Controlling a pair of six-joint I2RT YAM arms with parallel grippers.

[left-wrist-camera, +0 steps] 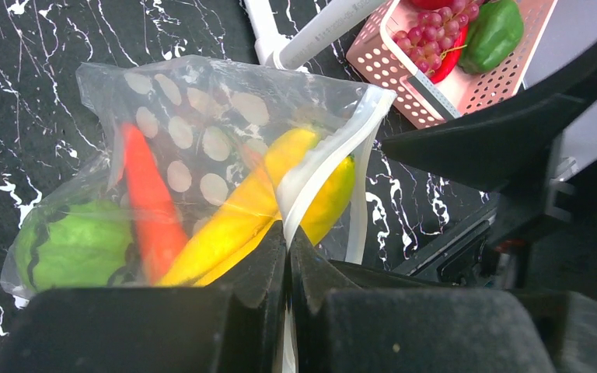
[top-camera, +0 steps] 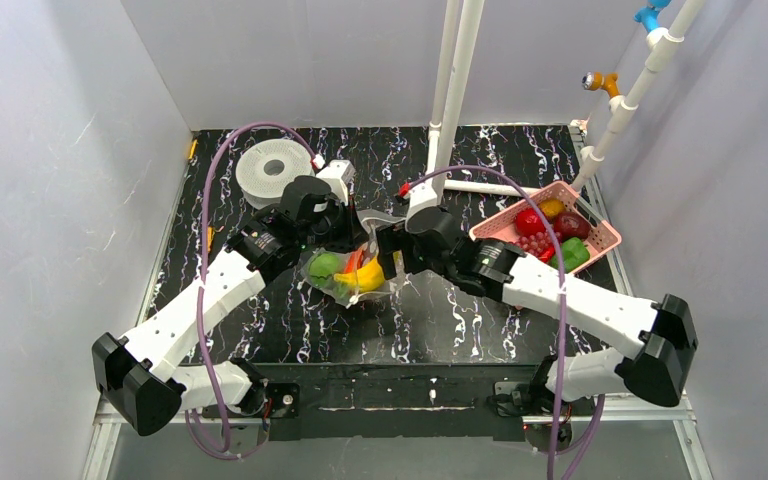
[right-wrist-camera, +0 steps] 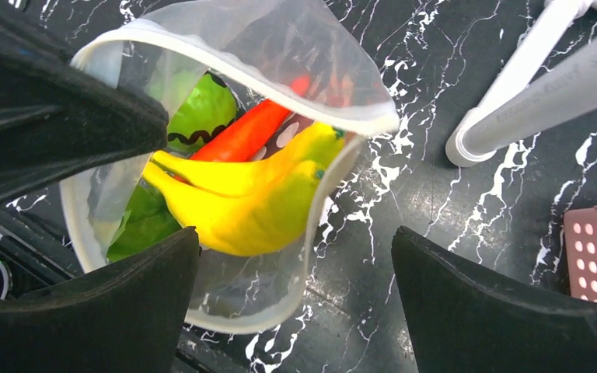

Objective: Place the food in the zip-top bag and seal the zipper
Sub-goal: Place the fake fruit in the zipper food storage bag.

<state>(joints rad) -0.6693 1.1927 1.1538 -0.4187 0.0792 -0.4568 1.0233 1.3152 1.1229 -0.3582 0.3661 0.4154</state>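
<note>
The clear zip-top bag point(top-camera: 350, 272) hangs mid-table, its mouth gaping wide. Inside lie food pieces: a yellow banana point(right-wrist-camera: 241, 202), an orange-red carrot point(right-wrist-camera: 245, 132) and a green vegetable point(right-wrist-camera: 202, 113). My left gripper point(left-wrist-camera: 288, 233) is shut on the white zipper point(left-wrist-camera: 322, 175) at one end of the mouth. In the right wrist view my right gripper point(right-wrist-camera: 295, 233) stands open just over the mouth's near rim, with nothing between its fingers. More food stays in the pink basket point(top-camera: 600, 240): a red tomato point(top-camera: 529, 221), grapes point(left-wrist-camera: 431, 27) and a green pepper point(left-wrist-camera: 494, 31).
A grey-white spool point(top-camera: 272, 172) stands at the back left. White pipes point(top-camera: 455, 90) rise behind the bag, with a horizontal one point(right-wrist-camera: 544, 85) lying on the black marbled table point(top-camera: 440, 320). The basket sits to the right, close to the right arm.
</note>
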